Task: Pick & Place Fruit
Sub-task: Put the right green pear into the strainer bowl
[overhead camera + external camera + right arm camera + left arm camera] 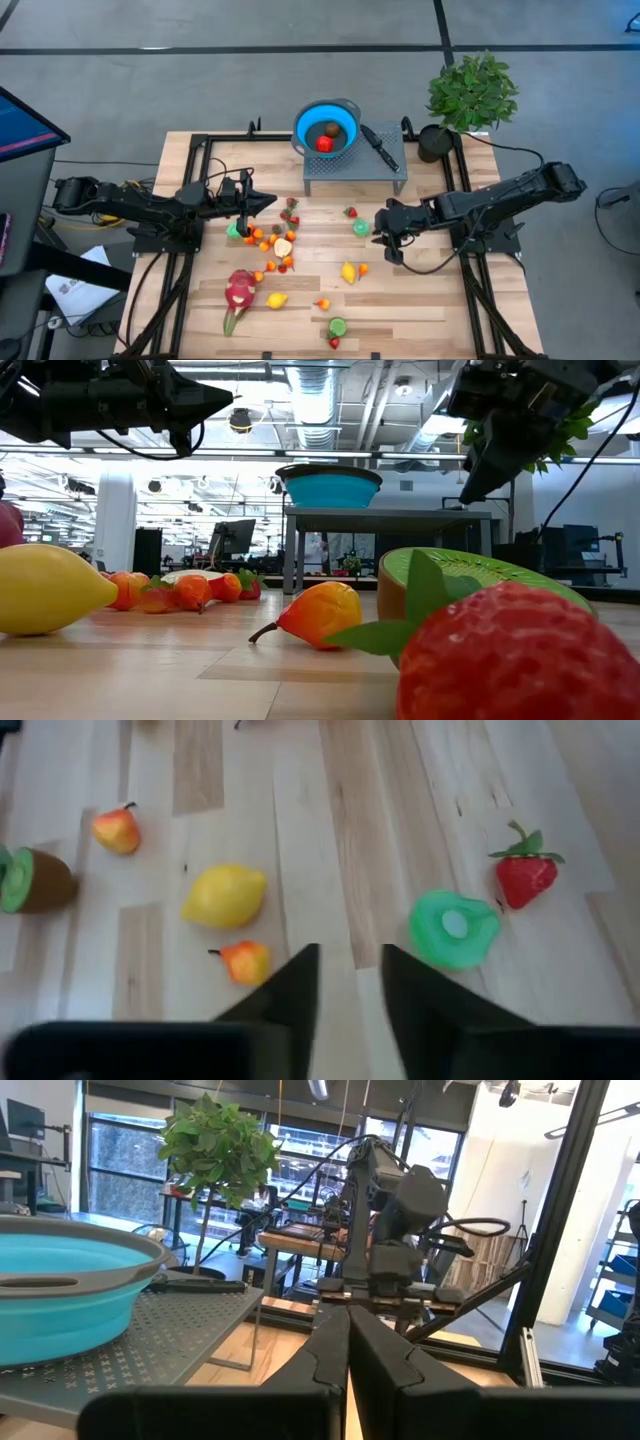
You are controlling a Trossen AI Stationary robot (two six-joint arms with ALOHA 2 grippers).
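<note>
While parted, right fingers (305, 982) above table.

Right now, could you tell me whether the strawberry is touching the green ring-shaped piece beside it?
Apart. The right wrist view shows a thin strip of bare wood between the strawberry and the green ring-shaped piece.

Two dark arms are seen, each built from chunky black links with rounded joints. Thin black cables are looped along both. Each arm is ended by a black claw with two flat, pointed fingers.
</note>
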